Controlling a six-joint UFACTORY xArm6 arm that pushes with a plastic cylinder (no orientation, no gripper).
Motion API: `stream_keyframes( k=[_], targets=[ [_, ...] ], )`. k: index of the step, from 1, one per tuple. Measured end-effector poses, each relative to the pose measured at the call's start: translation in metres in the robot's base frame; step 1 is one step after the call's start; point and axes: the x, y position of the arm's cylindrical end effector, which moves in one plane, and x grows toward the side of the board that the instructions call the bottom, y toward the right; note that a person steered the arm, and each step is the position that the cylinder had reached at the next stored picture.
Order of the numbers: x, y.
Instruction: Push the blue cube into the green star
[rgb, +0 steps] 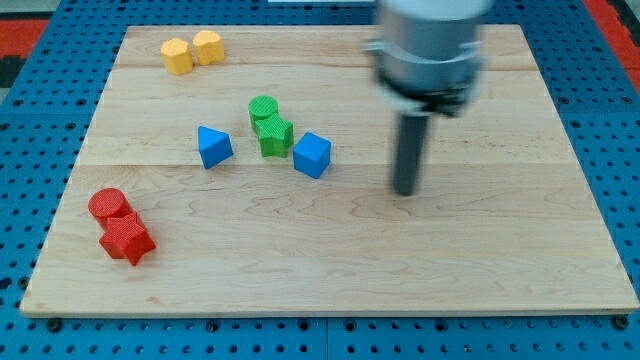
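**Tip waits right of the blue cube**

Wooden board (480, 260) on blue pegboard (20, 100). The arm carries no pincer, only a dark rod; my tip (404, 192) rests on bare wood. Blue cube (312, 155) lies near, toward the view's left of the tip, just beside the green star (275, 136). Green cylinder (263, 108) touches the star above. Blue triangle (213, 146) farther left. Red pair (120, 228) and yellow pair (192, 51) well apart.

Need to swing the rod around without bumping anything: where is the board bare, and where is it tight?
Bare: everything to the view's right of my tip, and the bottom strip right of the red blocks. Tight: the middle, where the blue cube nearly touches the green star, green cylinder behind.
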Motion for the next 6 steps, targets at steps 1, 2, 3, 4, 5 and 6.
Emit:
stream_keyframes(
  k=[1,2,3,4,5,6],
  targets=[
    [-0.026,0.028],
    [-0.032,-0.082],
    [-0.008,-0.121],
    [-0.008,-0.122],
    [-0.009,-0.054],
    [-0.022,-0.090]
  ],
)
